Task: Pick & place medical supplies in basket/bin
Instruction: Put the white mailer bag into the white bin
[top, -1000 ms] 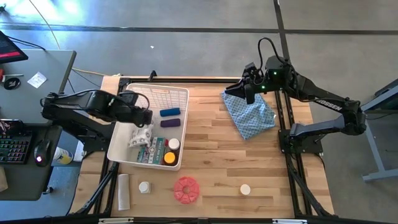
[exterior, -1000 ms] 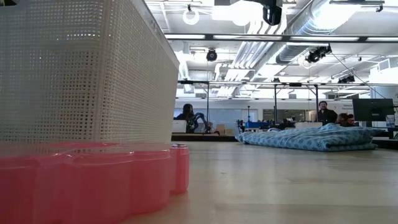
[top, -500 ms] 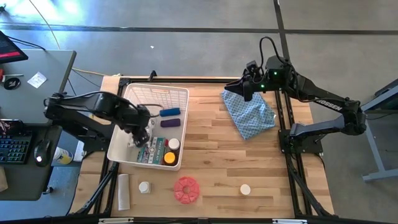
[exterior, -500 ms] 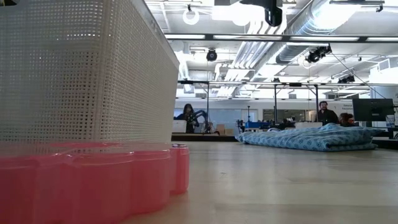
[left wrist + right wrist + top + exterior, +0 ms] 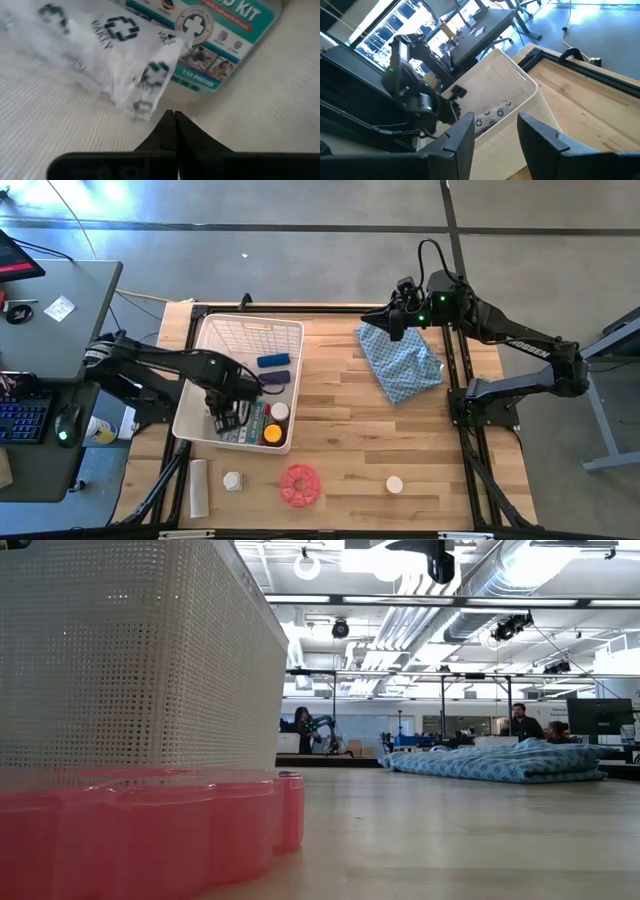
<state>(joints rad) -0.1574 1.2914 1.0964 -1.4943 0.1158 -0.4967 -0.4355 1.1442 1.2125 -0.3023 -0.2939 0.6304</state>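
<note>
The white lattice bin (image 5: 196, 394) stands at the table's left. In it lie a blue cylinder (image 5: 273, 361), a purple cylinder (image 5: 275, 378), a green-white kit packet (image 5: 220, 45), a white-capped jar (image 5: 279, 411), a yellow-capped bottle (image 5: 272, 434) and a white cross-printed packet (image 5: 115, 55). My left gripper (image 5: 174, 116) points down into the bin, shut with nothing between its fingers, its tips just beside that packet's corner. My right gripper (image 5: 495, 131) hangs open and empty above the far corner of the blue cloth (image 5: 405, 365).
On the table in front of the bin lie a red disc (image 5: 299, 485), a white-capped jar (image 5: 232, 480), a white cylinder (image 5: 199, 487) and another white jar (image 5: 394, 484). Bare wood lies between the bin and the cloth. People sit in the room behind.
My left gripper has gone from over the bin's middle toward its near end and down inside, rolling and tipping until it points straight down beside the white packet. My right arm has kept still.
</note>
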